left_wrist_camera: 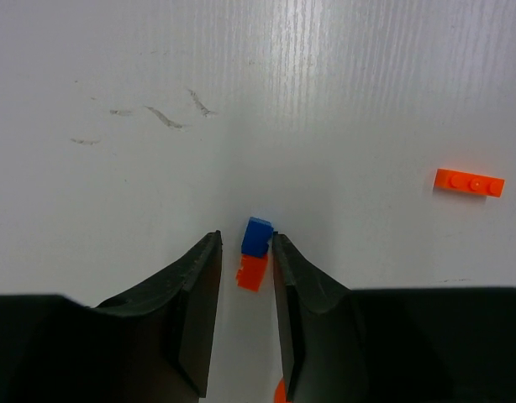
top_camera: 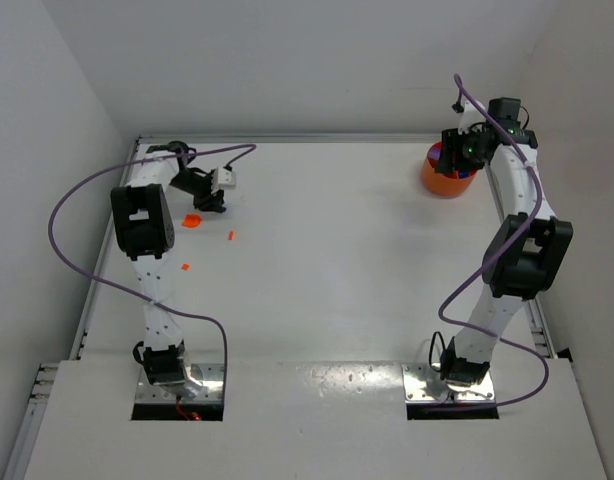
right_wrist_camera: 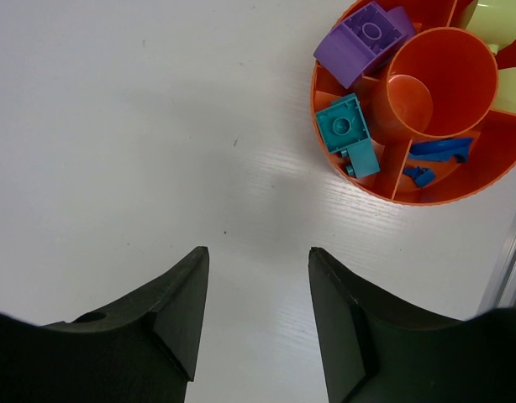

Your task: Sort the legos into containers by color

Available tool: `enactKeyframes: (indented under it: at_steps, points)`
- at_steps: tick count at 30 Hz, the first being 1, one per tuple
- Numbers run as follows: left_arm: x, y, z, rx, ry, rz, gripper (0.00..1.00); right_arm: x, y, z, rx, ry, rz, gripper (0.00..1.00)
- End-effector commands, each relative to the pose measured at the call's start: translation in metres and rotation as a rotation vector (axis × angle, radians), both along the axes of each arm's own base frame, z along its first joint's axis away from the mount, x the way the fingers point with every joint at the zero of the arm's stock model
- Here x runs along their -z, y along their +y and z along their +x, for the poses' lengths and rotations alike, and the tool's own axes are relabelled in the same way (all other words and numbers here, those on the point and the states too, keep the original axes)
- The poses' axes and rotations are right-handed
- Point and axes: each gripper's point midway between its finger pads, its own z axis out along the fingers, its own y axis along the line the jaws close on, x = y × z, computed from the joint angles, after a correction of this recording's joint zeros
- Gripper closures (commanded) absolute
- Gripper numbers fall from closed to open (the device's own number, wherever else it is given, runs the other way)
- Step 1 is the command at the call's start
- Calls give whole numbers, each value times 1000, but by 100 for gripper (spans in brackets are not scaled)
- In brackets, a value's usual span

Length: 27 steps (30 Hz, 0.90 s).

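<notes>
Two small bricks sit in the narrow gap of the left gripper [left_wrist_camera: 244, 245]. A blue brick [left_wrist_camera: 257, 236] lies level with the fingertips, and an orange brick [left_wrist_camera: 252, 272] touches it just behind, deeper between the fingers. These jaws stand apart by only a slim gap. Bare table [left_wrist_camera: 325, 84] shows between the bricks and the left finger, but whether the right finger touches the blue brick is too close to tell. An orange scrap [left_wrist_camera: 279, 392] far back in the gap is mostly hidden by the right finger and the frame's edge. An orange plate [left_wrist_camera: 469, 182] lies flat, studs up, well off to the right of the jaws and slightly ahead, with open table all round it.

The right gripper [right_wrist_camera: 258, 256] hangs over bare table with its jaws wide apart and nothing between them. The orange bowl [right_wrist_camera: 426, 109] lies ahead and to the right of these jaws, its far rim cut off. Its compartments hold a purple brick [right_wrist_camera: 365, 42], a teal brick [right_wrist_camera: 346, 126], blue pieces [right_wrist_camera: 440, 149] and pale yellow-green pieces [right_wrist_camera: 493, 21], the last cropped. A metal rail [right_wrist_camera: 510, 269] marks the table's edge just right of the bowl, and the table lies open to the left.
</notes>
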Motion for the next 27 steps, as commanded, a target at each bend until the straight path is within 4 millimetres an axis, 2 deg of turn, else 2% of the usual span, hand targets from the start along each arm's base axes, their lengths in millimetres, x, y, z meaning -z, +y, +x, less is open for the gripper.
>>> enactKeyframes:
  at_steps: [1, 6, 11, 19, 25, 27]
  points:
    - [6, -1, -4, 22, -1, -24, 64, -24, 1, 2, -13, -73, -29, 48]
    - [13, -4, -16, 67, 22, -7, 63, -21, 1, 1, -13, -64, -27, 48]
    - [16, -13, -19, 89, 32, 1, 61, -21, 1, 1, -13, -64, -27, 48]
    - [18, -19, -24, 114, 47, 18, 70, -22, 1, 2, -13, -73, -29, 48]
    - [26, -16, -33, 114, 88, 36, 85, -22, 1, 2, -13, -73, -29, 48]
    - [29, -21, -37, 124, 102, 34, 89, -22, 3, 2, -19, -75, -22, 48]
